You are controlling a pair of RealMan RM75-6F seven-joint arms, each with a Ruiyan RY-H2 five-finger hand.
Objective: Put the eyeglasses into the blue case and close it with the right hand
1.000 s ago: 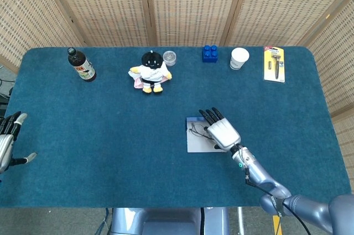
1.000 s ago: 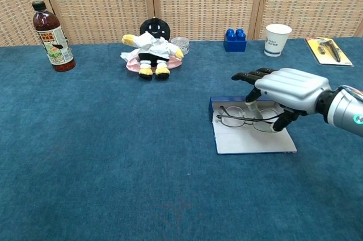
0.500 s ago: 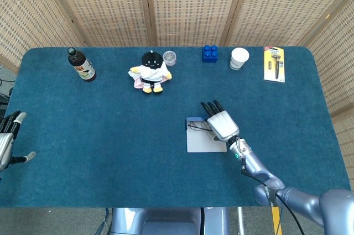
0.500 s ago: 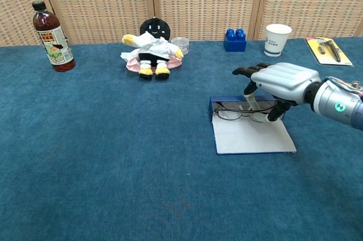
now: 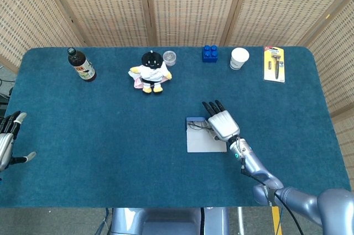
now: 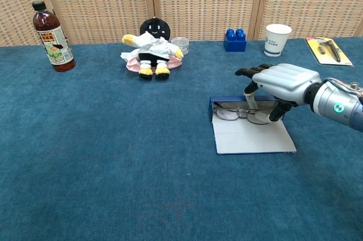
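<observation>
The blue case (image 6: pixel 252 139) lies open right of the table's middle, with its pale flap towards me and a blue rim at the far side; it also shows from above (image 5: pixel 199 142). The thin-framed eyeglasses (image 6: pixel 229 114) (image 5: pixel 194 126) lie along that far blue part. My right hand (image 6: pixel 283 81) (image 5: pixel 223 124) hovers palm down over their right end, thumb and a finger resting against the frame there. My left hand (image 5: pixel 6 141) hangs off the table's left edge, fingers spread and holding nothing; the chest view does not show it.
Along the far edge stand a dark sauce bottle (image 6: pixel 52 37), a black-headed plush doll (image 6: pixel 152 48) with a small jar (image 6: pixel 180 45) behind it, a blue brick (image 6: pixel 235 40), a paper cup (image 6: pixel 277 39) and a carded razor (image 6: pixel 329 48).
My right hand has moved away from me with the eyeglasses, shifting them off the pale flap to the far blue part of the case. The left hand has stayed still.
</observation>
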